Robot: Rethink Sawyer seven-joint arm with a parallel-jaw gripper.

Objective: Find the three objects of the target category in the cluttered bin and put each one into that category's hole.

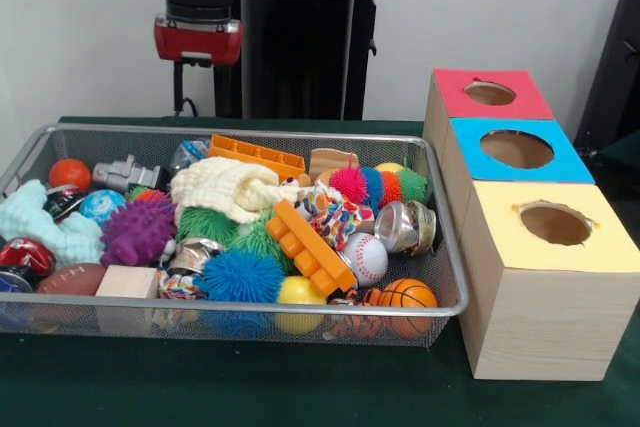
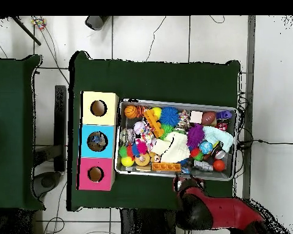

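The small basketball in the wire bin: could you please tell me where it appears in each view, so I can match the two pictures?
Front view: the basketball lies in the bin's near right corner, close to the yellow-topped box.
Overhead view: the basketball sits in the bin's upper left corner, again next to the yellow-topped box.
Shared landmark: the yellow-topped box, at one end of the row of three boxes.

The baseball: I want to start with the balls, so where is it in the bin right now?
In the front view the baseball lies right of centre near the bin's front, against the orange brick, just above the basketball.
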